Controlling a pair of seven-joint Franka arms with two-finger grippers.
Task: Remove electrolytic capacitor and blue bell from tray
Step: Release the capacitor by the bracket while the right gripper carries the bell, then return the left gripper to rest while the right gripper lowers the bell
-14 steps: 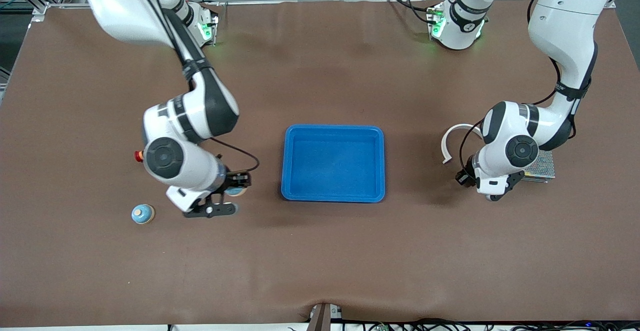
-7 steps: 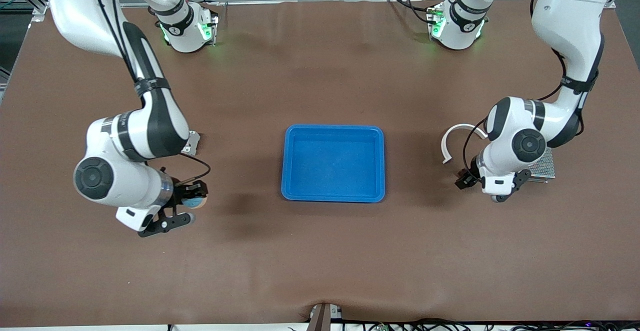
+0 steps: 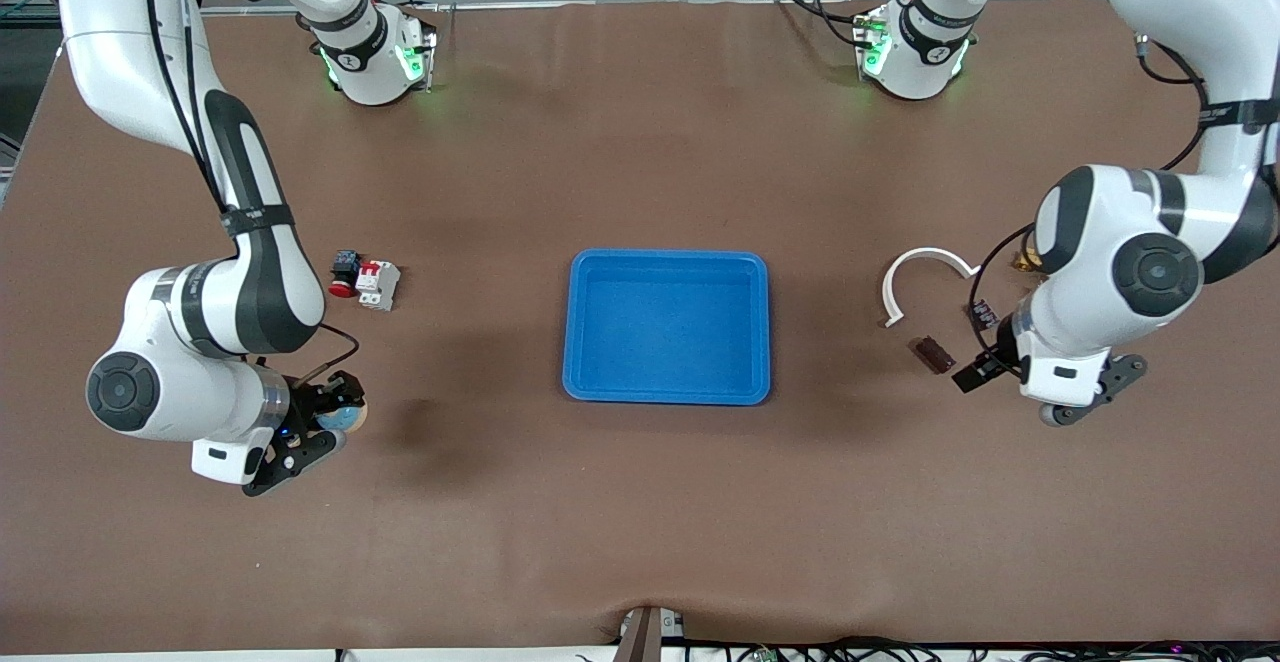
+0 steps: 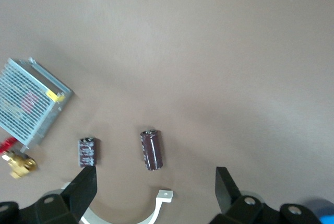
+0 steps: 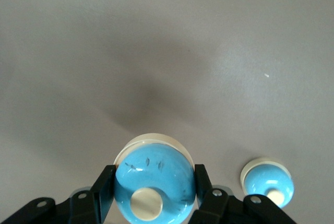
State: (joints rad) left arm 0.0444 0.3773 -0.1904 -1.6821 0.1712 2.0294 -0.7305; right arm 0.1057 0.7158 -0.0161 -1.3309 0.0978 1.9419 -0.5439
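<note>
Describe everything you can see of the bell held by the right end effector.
The bell is a glossy blue dome on a cream base rim, with a cream round knob on top and a few small dark marks on its shell. It sits clamped between the two black fingers of the right end effector, lifted above the brown table, which shows its shadow. A second, similar bell rests on the table nearby.

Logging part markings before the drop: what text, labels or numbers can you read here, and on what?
None can be read.
Capacitors: sleeve print too blurred.
Power supply: yellow sticker, too small.
Arm cuff straps: lettering too small.
Breaker and red button: no legible marks.
Blue bell in the right gripper, blue tray: no text.
</note>
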